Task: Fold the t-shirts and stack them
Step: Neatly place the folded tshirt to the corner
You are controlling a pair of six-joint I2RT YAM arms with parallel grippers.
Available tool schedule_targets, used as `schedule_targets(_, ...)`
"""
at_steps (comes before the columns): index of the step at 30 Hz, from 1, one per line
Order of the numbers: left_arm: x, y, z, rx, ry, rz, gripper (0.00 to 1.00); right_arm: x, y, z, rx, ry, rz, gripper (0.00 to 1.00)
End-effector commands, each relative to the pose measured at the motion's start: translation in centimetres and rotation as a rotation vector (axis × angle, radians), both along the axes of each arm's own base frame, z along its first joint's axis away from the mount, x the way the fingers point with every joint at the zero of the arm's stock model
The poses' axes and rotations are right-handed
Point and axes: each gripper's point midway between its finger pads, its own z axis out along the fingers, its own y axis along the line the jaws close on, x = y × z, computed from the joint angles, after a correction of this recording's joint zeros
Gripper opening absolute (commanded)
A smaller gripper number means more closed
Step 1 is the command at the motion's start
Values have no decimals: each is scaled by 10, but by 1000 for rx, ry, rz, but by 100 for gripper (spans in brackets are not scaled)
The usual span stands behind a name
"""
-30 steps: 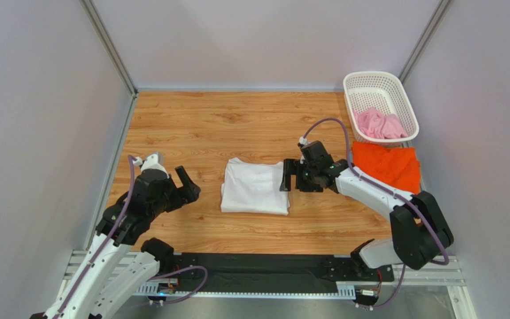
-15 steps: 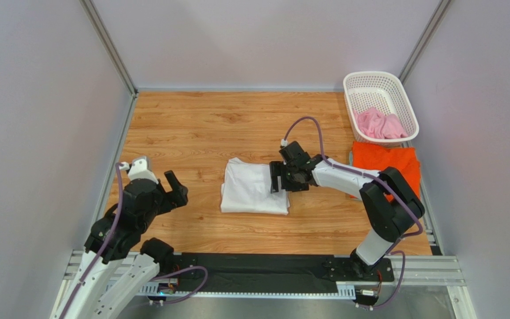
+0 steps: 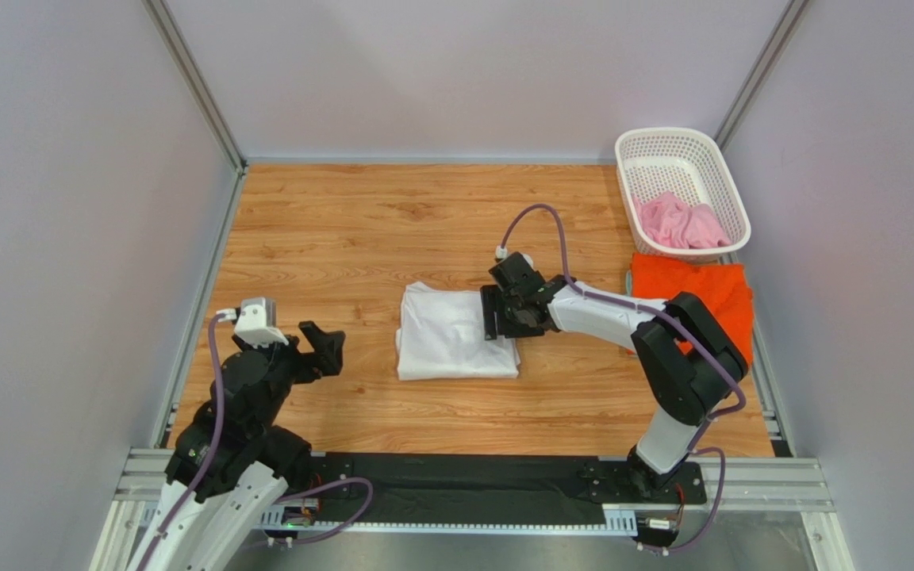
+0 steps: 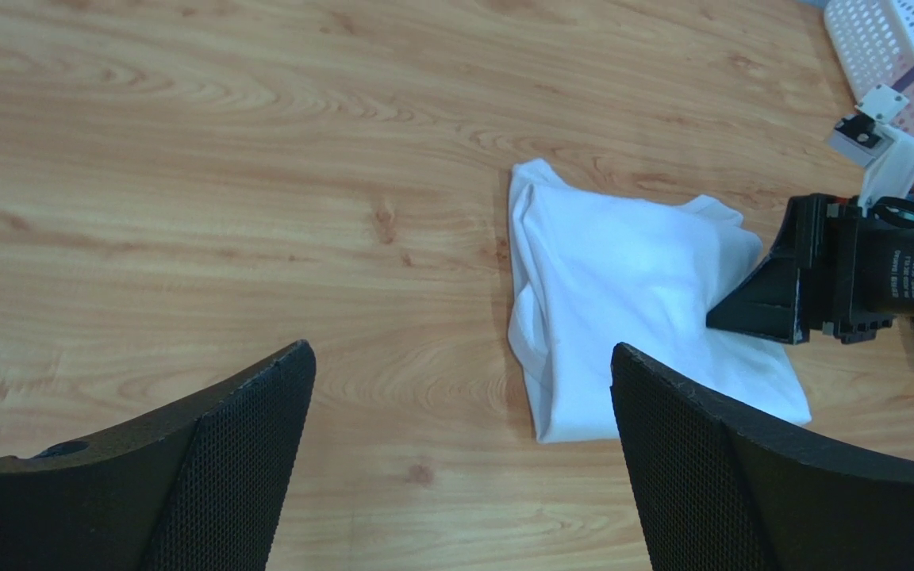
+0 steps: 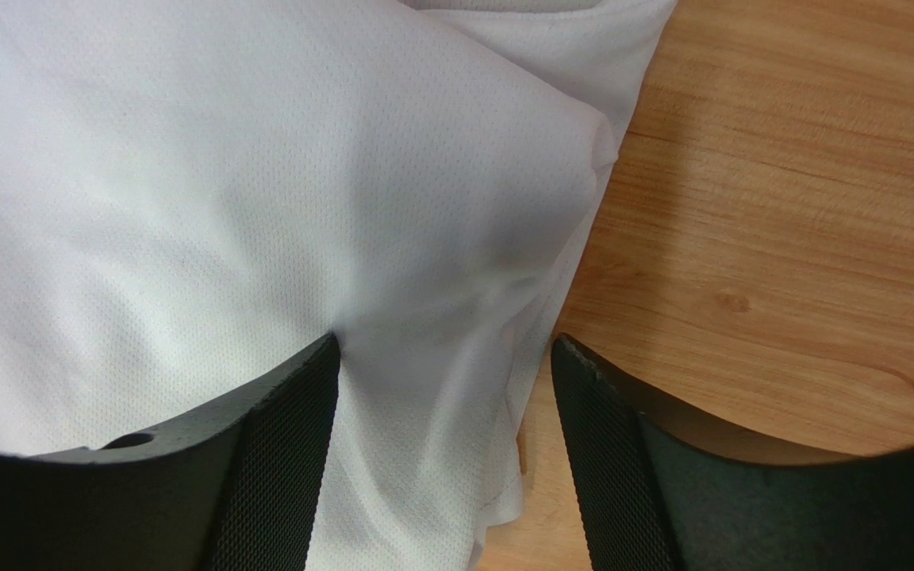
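Your right gripper (image 3: pixel 500 315) is at the right edge of the folded white shirt (image 3: pixel 450 336), which lies flat near the middle of the table (image 3: pixel 343 226). In the right wrist view its jaws stand apart: one of the fingers (image 5: pixel 283 440) is down on the cloth, the other is at the shirt's edge over bare wood, and the layered hem bunches a little in the gap between them. Your left gripper (image 3: pixel 321 347) hangs over bare wood to the left of the white shirt, well apart from it, with its jaws wide apart and holding nothing. The orange shirt (image 3: pixel 700 300) lies folded at the table's right edge, just in front of the basket (image 3: pixel 664 143), and your right arm partly hides it. The pink shirt (image 3: pixel 679 221) is crumpled inside the basket in the far right corner.
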Motion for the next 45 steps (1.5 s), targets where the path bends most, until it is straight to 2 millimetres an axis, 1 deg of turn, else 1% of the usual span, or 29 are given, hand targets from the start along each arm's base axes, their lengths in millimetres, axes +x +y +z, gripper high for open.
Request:
schedule_targets(1,15,-8,40,55,-195,-69,100,2,-4,-17,-46,5,-10,67)
schedule_targets(2,17,-9,40,68,-201,-72,100,2,-3,-19,-47,5,-9,64)
schedule_targets(3,18,-9,42,72,-211,-73,100,2,-3,-19,-46,6,-3,57)
schedule_targets(4,19,-11,45,71,-221,-81,100,3,-3,-19,-47,2,1,54)
schedule_targets(5,20,-12,44,84,-215,-91,100,4,-1,-20,-42,-4,5,49)
schedule_targets(6,21,-14,43,89,-212,-102,100,5,-1,-20,-41,-8,8,40)
schedule_targets(8,21,-17,42,113,-207,-131,100,7,1,-19,-41,-21,21,32)
schedule_targets(9,20,-18,42,119,-206,-140,100,9,0,-18,-45,-29,21,24)
schedule_targets(12,19,-16,41,136,-203,-141,100,12,-3,-15,-60,-50,34,7)
schedule_targets(14,18,-14,42,144,-214,-136,100,13,-5,-11,-73,-69,51,0)
schedule_targets(15,18,-12,40,152,-212,-128,100,14,-10,-11,-95,-80,50,0)
schedule_targets(16,17,-11,39,155,-213,-124,100,15,-11,-3,-100,-102,67,0)
schedule_targets(18,16,-9,37,169,-211,-121,100,15,-22,1,-138,-128,63,0)
schedule_targets(19,16,-8,35,171,-208,-118,100,14,-27,7,-156,-141,63,0)
schedule_targets(20,16,-7,35,171,-205,-115,100,16,-36,10,-197,-163,59,0)
schedule_targets(23,16,-6,32,169,-194,-109,100,11,-58,19,-282,-173,50,0)
schedule_targets(24,15,-8,32,167,-192,-115,100,13,-68,23,-333,-193,40,0)
schedule_targets(25,15,-8,32,167,-191,-118,100,9,-78,24,-373,-190,39,0)
schedule_targets(27,15,-10,32,167,-190,-127,100,10,-94,38,-434,-232,32,0)
schedule_targets(28,15,-10,31,168,-190,-128,100,6,-102,40,-464,-227,34,0)
schedule_targets(29,15,-10,31,169,-189,-128,100,6,-112,49,-496,-253,14,0)
schedule_targets(31,15,-8,30,173,-186,-124,100,3,-126,57,-547,-256,13,0)
schedule_targets(32,14,-8,29,173,-183,-123,100,4,-138,64,-596,-279,-10,0)
schedule_targets(33,14,-7,28,173,-177,-120,100,4,-145,74,-619,-303,-12,0)
schedule_targets(35,13,-7,27,171,-176,-119,100,2,-160,84,-663,-324,-27,0)
schedule_targets(36,13,-7,26,174,-175,-120,100,3,-167,93,-657,-341,-52,0)
schedule_targets(38,12,-6,27,172,-179,-118,100,2,-174,99,-641,-344,-67,0)
schedule_targets(41,11,-6,26,169,-182,-119,100,6,-194,117,-651,-375,-125,0)
schedule_targets(45,11,-8,25,161,-178,-125,100,10,-207,142,-688,-425,-135,0)
